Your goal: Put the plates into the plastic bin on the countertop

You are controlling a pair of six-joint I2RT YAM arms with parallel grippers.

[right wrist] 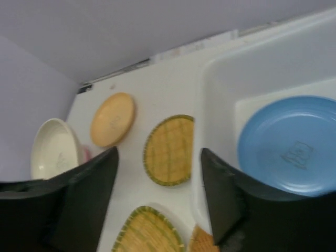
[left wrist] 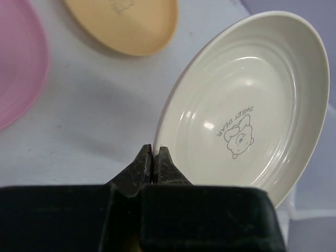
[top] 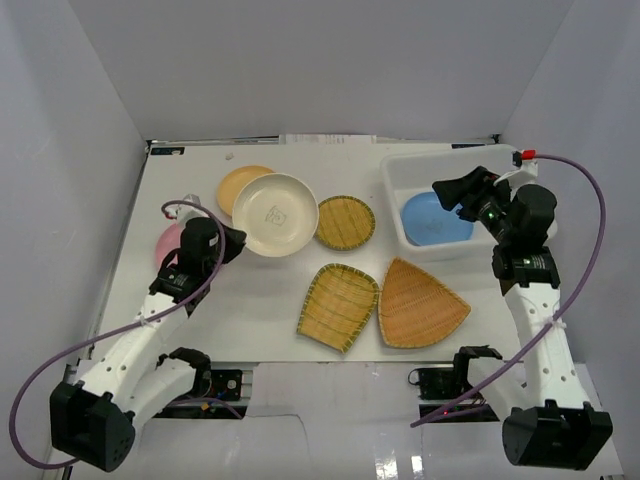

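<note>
My left gripper (top: 230, 241) is shut on the near-left rim of the cream plate (top: 275, 213). In the left wrist view its jaws (left wrist: 152, 150) pinch that rim, and the cream plate (left wrist: 247, 105) stands tilted. The orange-yellow plate (top: 240, 183) lies behind it, partly covered. The pink plate (top: 168, 240) is mostly hidden under my left arm. The blue plate (top: 435, 219) lies inside the plastic bin (top: 395, 190). My right gripper (top: 452, 192) is open and empty above the bin's left part. In the right wrist view the gripper (right wrist: 160, 157) is open, with the blue plate (right wrist: 291, 144) in the bin (right wrist: 210, 105).
The round bamboo tray (top: 345, 221) lies mid-table on the countertop (top: 260, 290), just left of the bin. The scoop-shaped tray (top: 338, 305) and the fan-shaped tray (top: 420, 303) lie side by side near the front edge. Pale grey walls enclose the table.
</note>
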